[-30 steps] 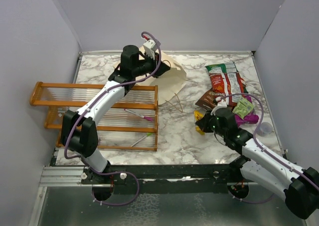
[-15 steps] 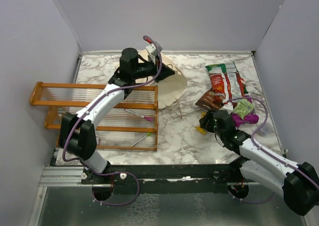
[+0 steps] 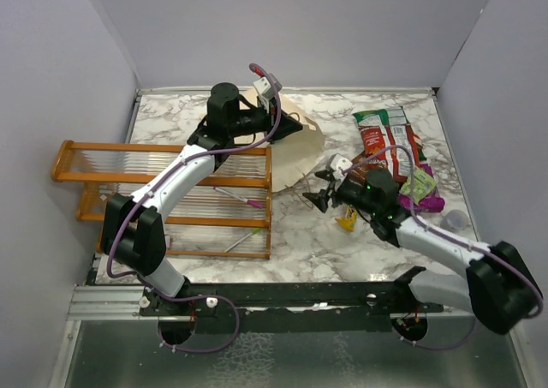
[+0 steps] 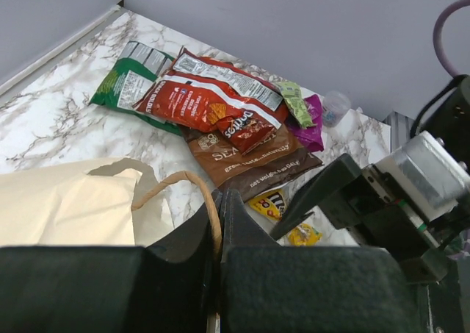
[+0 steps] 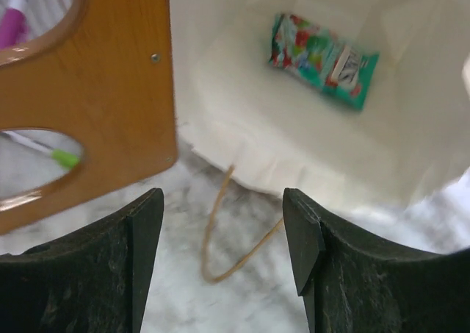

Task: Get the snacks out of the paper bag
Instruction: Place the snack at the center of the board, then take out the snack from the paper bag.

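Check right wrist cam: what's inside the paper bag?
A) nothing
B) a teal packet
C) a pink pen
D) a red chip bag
B: the right wrist view looks into the mouth of the paper bag, where a single teal packet lies on the inner wall, ahead of the open right gripper.

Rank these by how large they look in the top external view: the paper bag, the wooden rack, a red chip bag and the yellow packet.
1. wooden rack
2. paper bag, partly hidden, yet clearly second
3. red chip bag
4. yellow packet
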Robot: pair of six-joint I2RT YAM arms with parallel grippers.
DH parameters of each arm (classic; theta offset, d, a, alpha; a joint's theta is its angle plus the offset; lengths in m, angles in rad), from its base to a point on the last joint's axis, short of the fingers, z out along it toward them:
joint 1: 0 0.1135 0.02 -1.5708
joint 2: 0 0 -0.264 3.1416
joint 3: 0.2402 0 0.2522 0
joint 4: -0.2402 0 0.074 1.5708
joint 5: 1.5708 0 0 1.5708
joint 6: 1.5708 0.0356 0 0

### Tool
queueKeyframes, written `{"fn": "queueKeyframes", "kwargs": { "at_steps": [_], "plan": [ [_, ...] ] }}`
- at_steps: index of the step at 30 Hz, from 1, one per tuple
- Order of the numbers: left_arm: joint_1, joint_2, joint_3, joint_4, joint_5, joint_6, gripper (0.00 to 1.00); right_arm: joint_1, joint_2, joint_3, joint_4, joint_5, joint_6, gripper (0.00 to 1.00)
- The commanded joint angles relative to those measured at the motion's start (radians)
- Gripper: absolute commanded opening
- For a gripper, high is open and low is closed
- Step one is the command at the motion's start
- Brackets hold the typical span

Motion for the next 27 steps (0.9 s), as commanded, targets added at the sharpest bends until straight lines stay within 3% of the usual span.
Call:
{"fn": "queueKeyframes", "kwargs": {
  "at_steps": [1,4,9,19,27],
  "plan": [
    [-0.005,-0.021,0.010,-0.008,0.006,0.038,0.00,0.007,0.229,0.105,0.190,-0.111,-0.551,0.67],
    [-0.003,-0.023,0.009,-0.006,0.002,0.036,0.00,0.007,0.410,0.167,0.270,-0.122,-0.798,0.68],
    [-0.002,-0.030,0.009,0.014,0.012,0.010,0.00,0.003,0.659,0.377,0.196,-0.162,-1.083,0.68],
    [-0.002,-0.024,0.010,-0.003,-0.001,0.029,0.00,-0.013,1.004,0.804,-0.108,-0.151,-1.458,0.69],
    [-0.003,-0.013,0.018,0.000,0.012,0.014,0.00,-0.030,1.167,0.998,-0.248,-0.120,-1.627,0.71]
  ]
}}
